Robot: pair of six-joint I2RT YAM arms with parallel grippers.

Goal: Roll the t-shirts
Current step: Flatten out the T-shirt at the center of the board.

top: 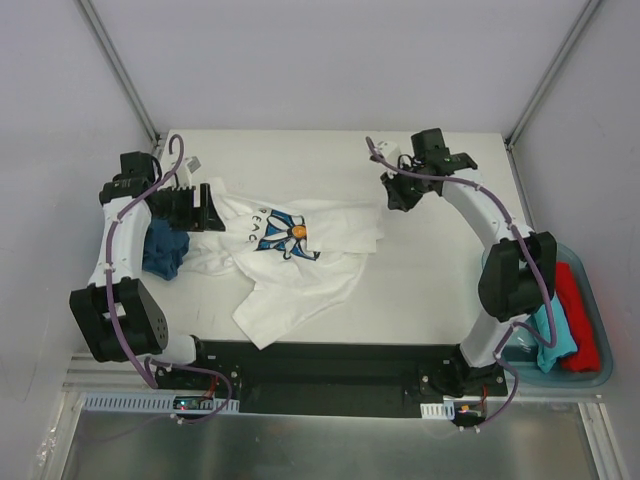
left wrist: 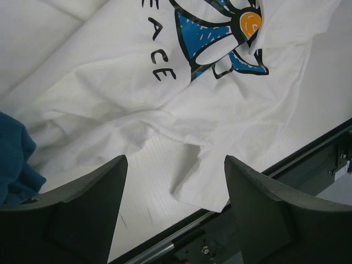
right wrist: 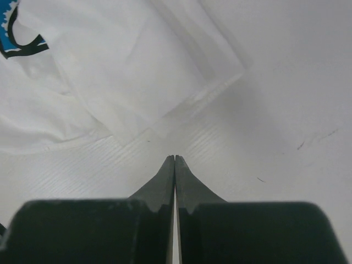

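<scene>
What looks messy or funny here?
The white t-shirt lies crumpled and crooked instead of flat, with one corner reaching the near edge of the table. A dark blue t-shirt sits bunched in a heap right beside it.

I'm counting 1 white t-shirt (top: 300, 285), 1 dark blue t-shirt (top: 163, 252), 1 teal t-shirt (top: 545, 335), 1 red t-shirt (top: 578, 315), so 4 tot. Also seeing 1 bin (top: 560, 379), 1 table (top: 430, 270), 2 grippers: left gripper (left wrist: 175, 159) & right gripper (right wrist: 174, 158).

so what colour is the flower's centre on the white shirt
Flower centre is orange, clearest in the left wrist view.
</scene>
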